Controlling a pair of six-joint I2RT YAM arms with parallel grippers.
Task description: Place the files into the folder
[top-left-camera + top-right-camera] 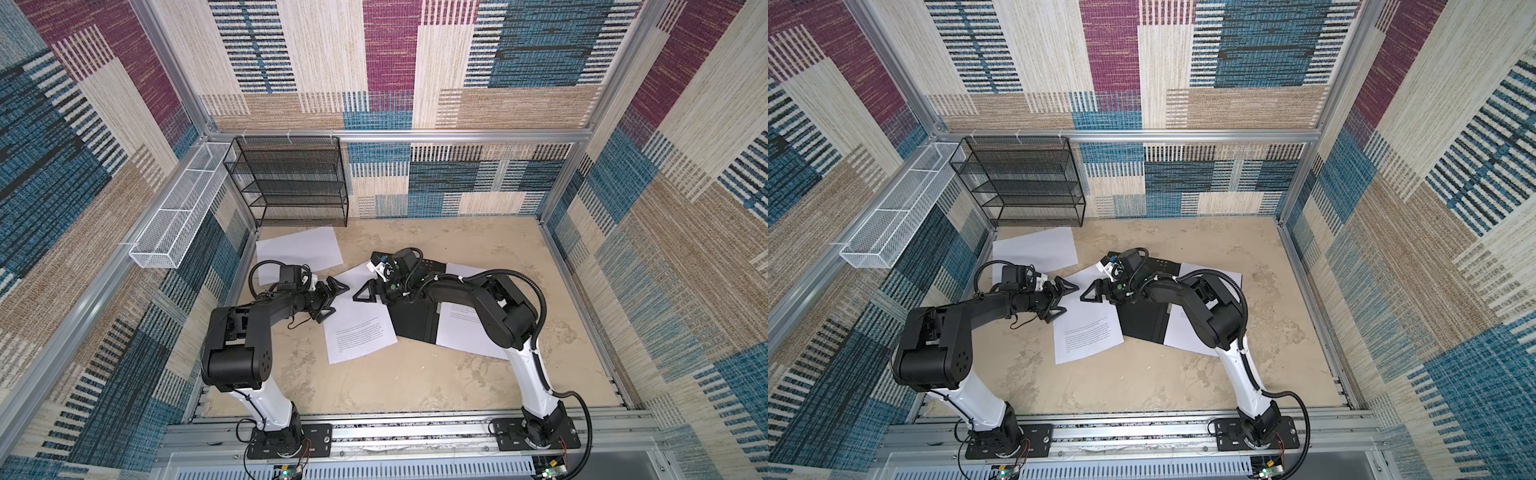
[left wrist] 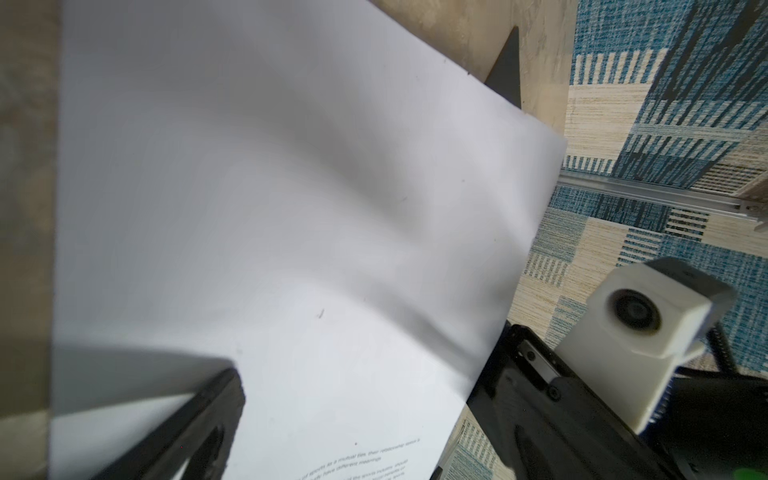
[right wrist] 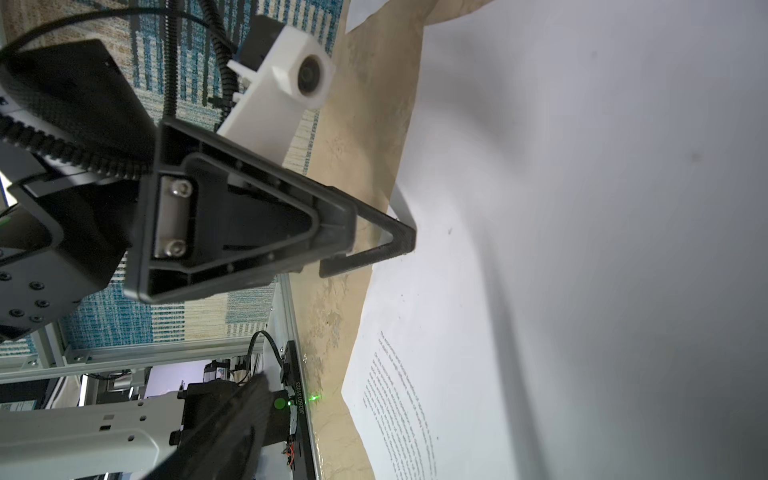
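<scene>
White paper, three sheets counted in both top views, all rectangular.
- Blank sheet point(image 1: 297, 249): flat on the beige mottled table point(image 1: 415, 386), far left, in front of the rack.
- Printed sheet point(image 1: 361, 328): a block of black text on its near half. It lies at the middle of the table and its right edge overlaps the folder's left edge. Both wrist views show it bowed, not flat.
- Right sheet point(image 1: 461, 332): a few printed lines. It overlaps the folder's right side and is partly hidden by the right arm.

Folder point(image 1: 415, 324), one: lying open, matte black inside uppermost, right of centre on the table.

Black wire-mesh rack point(image 1: 291, 183), one, four shelves, against the back wall. White mesh basket point(image 1: 178, 208), one, long and divided, on the left rail.

Arms, two, each with white lower links and black upper links, elbows bent, reaching inward.
- Left gripper point(image 1: 338, 299): triangular black fingers spread wide at the printed sheet's left edge, clamped on nothing.
- Right gripper point(image 1: 361, 294): faces the left gripper over the same sheet, tips near but apart. Only one finger shows, so I cannot tell whether it is apart or together.
</scene>
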